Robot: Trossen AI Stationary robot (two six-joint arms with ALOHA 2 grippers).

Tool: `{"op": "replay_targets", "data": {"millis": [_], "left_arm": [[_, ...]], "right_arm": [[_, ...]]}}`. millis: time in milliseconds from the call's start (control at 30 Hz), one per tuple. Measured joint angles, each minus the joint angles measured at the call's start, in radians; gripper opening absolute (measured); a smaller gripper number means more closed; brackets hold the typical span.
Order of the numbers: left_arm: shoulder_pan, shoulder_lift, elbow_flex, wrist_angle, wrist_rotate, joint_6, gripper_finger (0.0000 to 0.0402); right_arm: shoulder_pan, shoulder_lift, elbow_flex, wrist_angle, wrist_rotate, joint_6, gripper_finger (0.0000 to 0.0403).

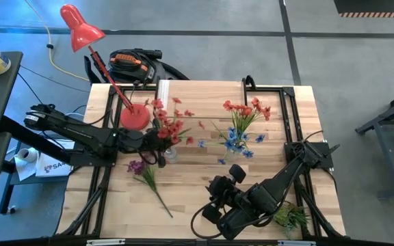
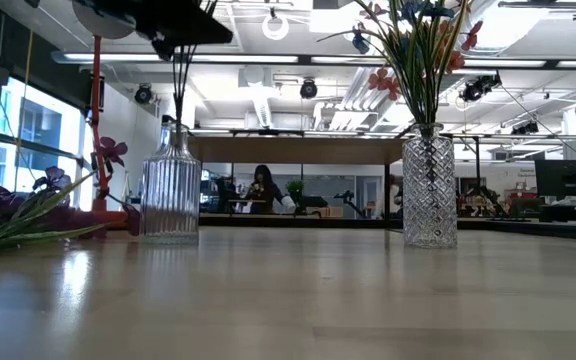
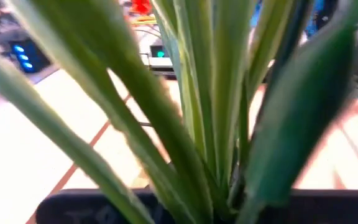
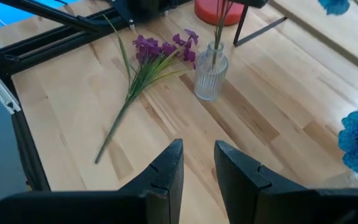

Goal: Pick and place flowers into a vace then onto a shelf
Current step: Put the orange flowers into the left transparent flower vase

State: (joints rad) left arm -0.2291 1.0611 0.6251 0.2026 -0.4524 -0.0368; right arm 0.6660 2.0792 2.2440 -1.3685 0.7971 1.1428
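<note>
Left gripper (image 1: 157,139) clamps red flowers (image 1: 172,125) over ribbed vase (image 2: 170,186), frame centre-left.
Right gripper (image 4: 197,163) slightly parted, empty, lower centre. Red lamp (image 1: 81,28) upper left; purple spray (image 4: 160,48) on table. No readable writing on the table.

purple flowers (image 4: 163,48), red lamp (image 1: 81,27), ribbed clear vase (image 4: 209,78)

— What's the table (image 1: 204,171) made of?
— Pale wood strips, smooth with a soft sheen.
— And the vases?
— Clear glass: one ribbed (image 2: 171,190), one diamond-cut (image 2: 429,190). The lamp (image 1: 81,27) is glossy red.
</note>
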Motion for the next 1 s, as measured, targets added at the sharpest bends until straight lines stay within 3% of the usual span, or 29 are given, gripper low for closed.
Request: {"op": "replay_targets", "data": {"millis": [433, 1000], "left_arm": [[0.000, -0.003, -0.085, 0.034, -0.009, -0.074, 0.0043], [-0.001, -0.003, -0.085, -0.056, 0.016, -0.160, 0.0208]], "right_arm": [[-0.001, 0.000, 0.000, -0.025, -0.022, 0.010, 0.0083], [-0.010, 0.000, -0.001, -0.036, -0.027, 0.010, 0.0083]]}}
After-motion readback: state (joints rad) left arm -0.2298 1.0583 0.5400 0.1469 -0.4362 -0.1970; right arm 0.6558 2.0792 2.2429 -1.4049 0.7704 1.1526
